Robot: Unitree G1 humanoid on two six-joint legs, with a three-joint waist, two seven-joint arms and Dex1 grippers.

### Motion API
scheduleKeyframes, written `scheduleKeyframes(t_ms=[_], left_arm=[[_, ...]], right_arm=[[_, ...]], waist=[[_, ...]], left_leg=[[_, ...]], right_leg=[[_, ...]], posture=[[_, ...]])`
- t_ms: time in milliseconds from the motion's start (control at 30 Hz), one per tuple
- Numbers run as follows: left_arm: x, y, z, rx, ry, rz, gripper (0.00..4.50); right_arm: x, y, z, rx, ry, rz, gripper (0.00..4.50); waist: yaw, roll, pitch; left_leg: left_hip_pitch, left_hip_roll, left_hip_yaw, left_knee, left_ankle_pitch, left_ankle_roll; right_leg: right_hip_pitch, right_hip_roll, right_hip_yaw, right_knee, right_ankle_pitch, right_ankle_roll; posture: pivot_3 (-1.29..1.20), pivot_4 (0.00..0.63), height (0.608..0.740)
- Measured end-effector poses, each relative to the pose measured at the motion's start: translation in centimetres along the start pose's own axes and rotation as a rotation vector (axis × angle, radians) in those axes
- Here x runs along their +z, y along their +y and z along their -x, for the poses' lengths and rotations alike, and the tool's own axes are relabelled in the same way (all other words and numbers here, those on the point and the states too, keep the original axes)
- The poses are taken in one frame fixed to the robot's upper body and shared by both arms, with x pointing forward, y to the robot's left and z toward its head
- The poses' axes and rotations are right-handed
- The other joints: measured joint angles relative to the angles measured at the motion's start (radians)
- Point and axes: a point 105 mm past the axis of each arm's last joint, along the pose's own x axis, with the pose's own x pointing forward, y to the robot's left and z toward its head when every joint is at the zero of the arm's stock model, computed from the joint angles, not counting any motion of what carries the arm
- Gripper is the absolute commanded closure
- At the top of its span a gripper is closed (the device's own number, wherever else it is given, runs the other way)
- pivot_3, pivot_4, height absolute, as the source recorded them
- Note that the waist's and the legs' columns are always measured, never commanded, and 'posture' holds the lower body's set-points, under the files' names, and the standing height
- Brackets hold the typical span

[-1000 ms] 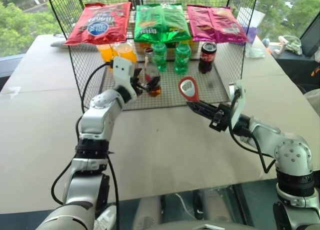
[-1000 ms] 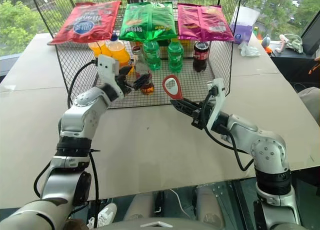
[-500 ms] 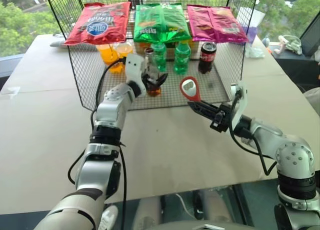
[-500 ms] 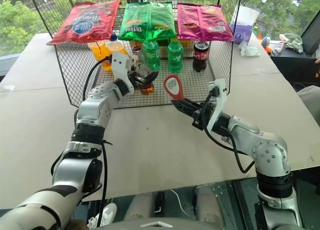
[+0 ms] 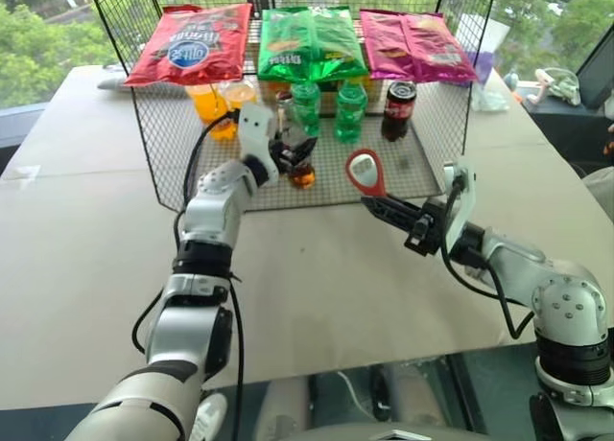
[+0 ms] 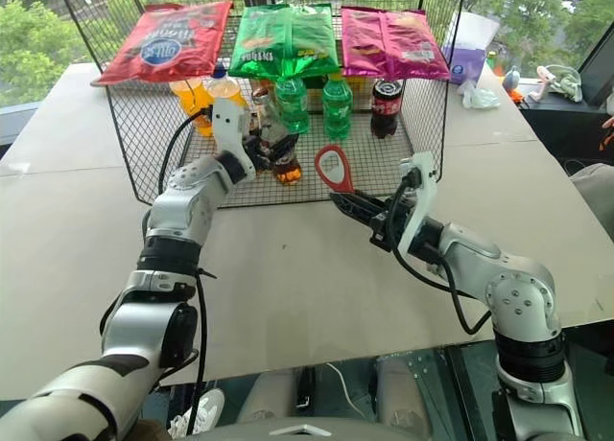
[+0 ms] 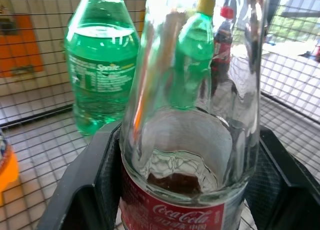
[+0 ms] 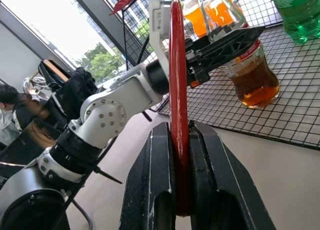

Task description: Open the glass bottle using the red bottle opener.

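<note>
Head views: I am reaching my left gripper into the wire rack on the table. Its fingers are standing on either side of the glass bottle, which is standing upright on the rack's mesh floor, toward the near left part of it. Whether the fingers are pressing the glass I cannot tell from here. Just behind the bottle, two green bottles are standing side by side, with a dark cola bottle to their right and orange drink bottles to their left. Three snack bags are lying on top of the rack. My right gripper is hovering over the table just in front of the rack, clamped on the handle of the red bottle opener, holding its ring head upward, right of the glass bottle and apart from it.

Left wrist view: my two black fingers are flanking the bottle's lower body at the red label, standing close against the glass. Amber liquid is sitting in the bottom.

Right wrist view: my fingers are pressing together on the opener's thin red edge.
</note>
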Motion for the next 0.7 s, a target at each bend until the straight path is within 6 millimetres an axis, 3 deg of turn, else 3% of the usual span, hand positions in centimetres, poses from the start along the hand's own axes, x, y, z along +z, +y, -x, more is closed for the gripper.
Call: scheduleKeyframes(t_ms=[100, 233, 433, 700], left_arm=[[0.1, -0.6, 0.6, -0.044, -0.002, -0.003, 1.93], [0.7, -3.8, 2.0, -0.213, -0.021, -0.020, 1.93], [1.7, -7.3, 4.0, -0.397, -0.032, -0.076, 1.93], [-1.0, -9.7, 5.4, -0.506, 0.033, -0.031, 1.93]], right_arm=[[0.1, -0.3, -0.1, -0.029, 0.001, 0.055, 4.50], [0.7, -1.1, 0.0, -0.094, 0.011, 0.231, 4.50], [1.5, -1.2, 0.3, -0.130, -0.004, 0.357, 4.50], [2.1, -1.5, 0.9, -0.208, -0.012, 0.496, 4.50]], waist=[[0.000, 0.000, 0.000], [-0.001, 0.000, 0.000], [-0.002, 0.000, 0.000], [-0.001, 0.000, 0.000]], left_leg=[[-0.001, 0.000, 0.000, 0.000, 0.000, 0.000], [-0.002, 0.000, 0.000, 0.000, 0.000, 0.000], [-0.001, 0.000, 0.000, 0.001, 0.000, 0.000], [0.000, 0.000, 0.000, 0.004, 0.000, 0.000]], right_leg=[[-0.001, 0.000, 0.000, 0.000, 0.000, 0.000], [-0.002, 0.000, 0.000, 0.000, 0.000, 0.000], [-0.002, 0.000, 0.000, 0.001, 0.000, 0.000], [-0.002, 0.000, 0.000, 0.005, 0.000, 0.000]], posture=[[0.00, 0.150, 0.740], [0.00, 0.150, 0.740], [0.00, 0.150, 0.740], [0.00, 0.150, 0.740]])
